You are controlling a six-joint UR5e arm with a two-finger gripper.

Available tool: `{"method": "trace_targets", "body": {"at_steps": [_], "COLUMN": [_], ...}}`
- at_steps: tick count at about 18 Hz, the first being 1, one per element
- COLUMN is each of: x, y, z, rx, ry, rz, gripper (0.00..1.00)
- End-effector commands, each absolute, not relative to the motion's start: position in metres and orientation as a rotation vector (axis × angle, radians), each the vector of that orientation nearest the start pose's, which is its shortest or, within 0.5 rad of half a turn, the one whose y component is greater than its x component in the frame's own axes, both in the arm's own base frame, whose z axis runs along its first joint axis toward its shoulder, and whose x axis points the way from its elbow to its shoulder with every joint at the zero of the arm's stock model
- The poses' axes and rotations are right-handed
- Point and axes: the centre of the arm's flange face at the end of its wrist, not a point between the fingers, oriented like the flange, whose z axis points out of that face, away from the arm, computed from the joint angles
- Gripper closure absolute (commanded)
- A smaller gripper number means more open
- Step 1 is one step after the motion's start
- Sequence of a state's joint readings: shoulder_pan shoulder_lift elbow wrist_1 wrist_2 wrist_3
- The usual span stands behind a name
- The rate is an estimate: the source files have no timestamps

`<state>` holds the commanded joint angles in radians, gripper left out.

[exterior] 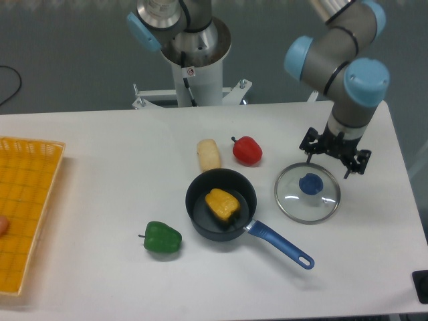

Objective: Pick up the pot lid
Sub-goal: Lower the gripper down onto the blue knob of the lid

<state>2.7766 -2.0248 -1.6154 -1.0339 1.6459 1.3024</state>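
My gripper (328, 164) is at the right, its two fingers apart and nothing visible between them. In the image it sits just up and right of the blue knob (310, 184) and overlaps the lid's upper right side; its exact height is hard to judge. The pot lid (294, 208) is round and see-through with a thin rim, lying on the white table with the knob on top.
Left of the lid is a black pan (195, 219) holding a yellow item (221, 202), its blue handle (281, 245) angled toward the lower right. Also around are a red vegetable (247, 151), a tan item (208, 154), a green pepper (161, 237) and a yellow crate (33, 200).
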Motion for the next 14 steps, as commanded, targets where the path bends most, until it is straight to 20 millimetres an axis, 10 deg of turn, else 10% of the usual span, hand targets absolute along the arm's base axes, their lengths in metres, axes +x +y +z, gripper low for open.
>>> {"method": "trace_targets", "body": {"at_steps": [14], "x": [-0.545], "y": [0.366], "z": [0.225], "rx": [-3.202], "ry": [0.215], "rz": [0.069], "gripper": [0.0]}}
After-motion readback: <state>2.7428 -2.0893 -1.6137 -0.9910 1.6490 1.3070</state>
